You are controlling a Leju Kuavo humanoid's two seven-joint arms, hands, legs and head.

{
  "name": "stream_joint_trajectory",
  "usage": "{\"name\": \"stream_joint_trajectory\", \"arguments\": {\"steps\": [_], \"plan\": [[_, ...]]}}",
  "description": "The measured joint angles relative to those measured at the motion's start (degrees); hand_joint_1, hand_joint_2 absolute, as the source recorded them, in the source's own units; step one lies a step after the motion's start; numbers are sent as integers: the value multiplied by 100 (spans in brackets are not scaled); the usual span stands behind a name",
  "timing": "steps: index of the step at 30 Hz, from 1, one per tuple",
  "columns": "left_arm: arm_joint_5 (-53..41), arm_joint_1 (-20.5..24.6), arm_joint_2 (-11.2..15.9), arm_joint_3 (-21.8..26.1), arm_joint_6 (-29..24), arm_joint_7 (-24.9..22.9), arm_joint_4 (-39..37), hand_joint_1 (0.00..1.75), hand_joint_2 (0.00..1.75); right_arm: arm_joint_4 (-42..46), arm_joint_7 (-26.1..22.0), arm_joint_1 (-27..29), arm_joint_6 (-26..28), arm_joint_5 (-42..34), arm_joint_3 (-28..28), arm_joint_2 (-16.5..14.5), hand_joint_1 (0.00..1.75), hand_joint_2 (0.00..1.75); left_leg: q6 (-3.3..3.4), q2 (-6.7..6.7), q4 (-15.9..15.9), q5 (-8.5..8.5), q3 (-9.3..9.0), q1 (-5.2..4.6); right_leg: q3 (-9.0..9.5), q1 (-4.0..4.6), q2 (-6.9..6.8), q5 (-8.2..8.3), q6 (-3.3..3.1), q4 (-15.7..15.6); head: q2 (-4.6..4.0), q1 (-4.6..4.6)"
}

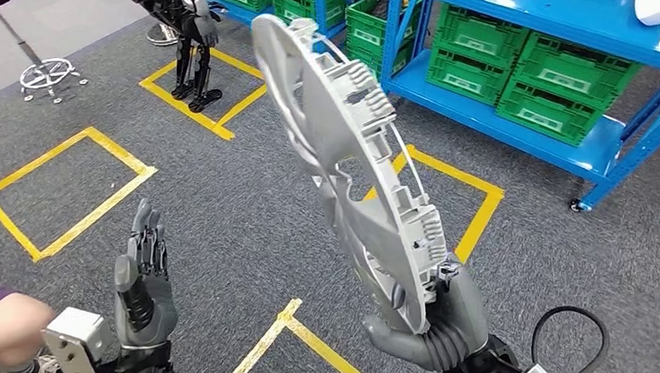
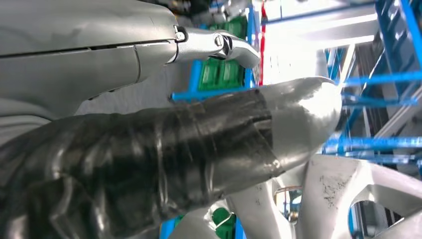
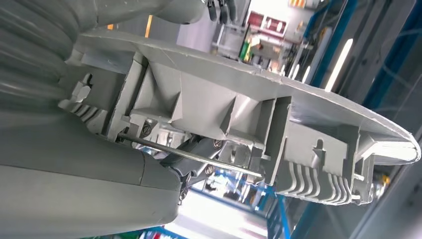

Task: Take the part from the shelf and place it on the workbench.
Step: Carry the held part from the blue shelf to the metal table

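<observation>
The part is a large round silver-grey wheel cover (image 1: 355, 160), standing nearly on edge and tilted, its ribbed back side facing right. My right hand (image 1: 438, 329) grips its lower rim from below. Up close, in the right wrist view, the cover's clips and wire ring (image 3: 259, 124) run along the hand. My left hand (image 1: 143, 283) is raised at the lower left, fingers apart and pointing up, holding nothing, well apart from the cover. The left wrist view has the taped thumb (image 2: 199, 144) with the cover's spokes (image 2: 338, 184) beyond it.
A blue shelf rack (image 1: 509, 120) with green crates (image 1: 557, 80) stands at the upper right. Yellow tape squares (image 1: 66, 190) mark the grey carpet. Another dark robot (image 1: 190, 41) stands at the top. A person's knee and shoe (image 1: 9, 335) are at the lower left.
</observation>
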State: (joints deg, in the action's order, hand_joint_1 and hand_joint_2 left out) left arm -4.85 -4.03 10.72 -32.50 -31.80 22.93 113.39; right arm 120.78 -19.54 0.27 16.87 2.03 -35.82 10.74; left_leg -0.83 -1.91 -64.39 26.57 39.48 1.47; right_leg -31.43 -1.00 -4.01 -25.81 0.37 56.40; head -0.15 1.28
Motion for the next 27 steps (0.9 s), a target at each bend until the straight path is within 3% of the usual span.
{"name": "stream_joint_trajectory", "arguments": {"steps": [2, 3, 5, 6, 8, 10, 11, 12, 13, 14, 16, 18, 20, 21, 22, 24, 25, 27], "plan": [[-1, 3, -7, 4, 9, 1, 2, 0, 0, 1, 2, 0, -7, 3, 3, -5, 175, 175, 59, -186, 559, -117, -352, -33, 0, 28, -95, -45, 78, 41, 0, 37], [-1, 5, -12, 5, 15, 2, 3, 0, 0, 1, 3, 0, -9, 5, 7, -7, 175, 175, 100, -201, 628, -102, -393, -52, 0, 40, -139, -59, 117, 54, 0, 33], [-3, 2, -21, 13, 25, 3, 5, 0, 0, 2, 4, 1, -13, 13, 20, -10, 175, 175, 192, -59, 633, -132, -380, -58, 5, 33, -219, -72, 199, 55, 0, 10], [-3, 0, -23, 17, 31, 4, 5, 0, 0, 2, 5, 1, -17, 17, 27, -11, 175, 175, 232, 12, 649, -149, -376, -53, -15, 19, -174, -111, 235, 94, 0, -9], [-6, -1, -32, 20, 44, 5, 7, 0, 0, 2, 7, 3, -25, 25, 44, -11, 175, 175, 300, 147, 677, -185, -381, -38, -184, -2, 67, -358, 277, 460, 0, -65], [-9, -1, -45, 20, 58, 5, 4, 0, 0, 2, 7, 14, -29, 32, 60, -11, 175, 175, 337, 294, 679, -201, -366, -62, -529, 4, 280, -718, 265, 1225, -1, -155], [-9, -3, -50, 20, 68, 4, 2, 0, 0, 1, 7, 27, -31, 33, 65, -11, 175, 175, 352, 379, 677, -207, -360, -80, -690, 11, 318, -818, 249, 1559, -1, -187], [-10, -5, -52, 20, 84, 4, -1, 0, 0, 1, 7, 43, -34, 33, 68, -10, 175, 175, 363, 469, 676, -213, -355, -98, -780, 21, 339, -815, 224, 1722, -1, -209], [-13, -6, -54, 20, 102, 3, -2, 0, 0, 0, 8, 56, -39, 33, 71, -10, 175, 175, 370, 561, 674, -219, -354, -115, -771, 33, 357, -705, 189, 1662, -1, -227], [-19, -7, -59, 20, 120, 3, -2, 0, 0, 1, 9, 62, -46, 34, 75, -9, 175, 175, 374, 649, 673, -225, -356, -130, -662, 48, 394, -514, 144, 1388, -1, -244], [-32, -5, -75, 20, 144, 1, -1, 0, 0, 2, 11, 59, -71, 39, 83, -10, 175, 175, 367, 803, 671, -241, -352, -148, -330, 71, 613, -157, 26, 597, -1, -267], [-40, -2, -92, 20, 161, -4, 0, 0, 0, 9, 15, 53, -94, 46, 89, -10, 175, 175, 328, 921, 671, -266, -321, -131, -127, 93, 779, -51, -59, 151, 0, -272], [-43, -4, -102, 21, 188, -8, 2, 0, 0, 20, 21, 47, -116, 54, 96, -10, 175, 175, 253, 1027, 698, -307, -289, -104, -51, 105, 715, -37, -92, 65, 0, -295], [-44, -8, -105, 23, 201, -5, 4, 0, 0, 23, 27, 44, -128, 56, 100, -11, 175, 175, 223, 973, 697, -312, -260, -107, 2, 95, 653, 0, -97, 2, -1, -307], [-45, -6, -106, 27, 213, -3, 5, 0, 0, 27, 32, 42, -137, 58, 103, -13, 175, 175, 195, 825, 625, -262, -208, -119, 42, 80, 585, 39, -106, -67, -1, -287], [-46, -2, -106, 35, 225, 0, 4, 0, 0, 32, 40, 42, -146, 61, 107, -19, 175, 175, 143, 417, 135, 11, 50, -115, 92, 62, 438, 85, -112, -162, -1, -218], [-45, 1, -106, 37, 228, -1, 1, 0, 0, 32, 43, 46, -148, 62, 108, -21, 175, 175, 106, 292, -241, 193, 228, -92, 94, 64, 365, 80, -119, -167, -1, -177], [-44, -5, -108, 38, 229, -2, -8, 0, 0, 31, 51, 63, -150, 63, 109, -25, 175, 175, 35, 225, -785, 372, 487, -29, 89, 60, 205, 56, -104, -152, -1, -127]]}}
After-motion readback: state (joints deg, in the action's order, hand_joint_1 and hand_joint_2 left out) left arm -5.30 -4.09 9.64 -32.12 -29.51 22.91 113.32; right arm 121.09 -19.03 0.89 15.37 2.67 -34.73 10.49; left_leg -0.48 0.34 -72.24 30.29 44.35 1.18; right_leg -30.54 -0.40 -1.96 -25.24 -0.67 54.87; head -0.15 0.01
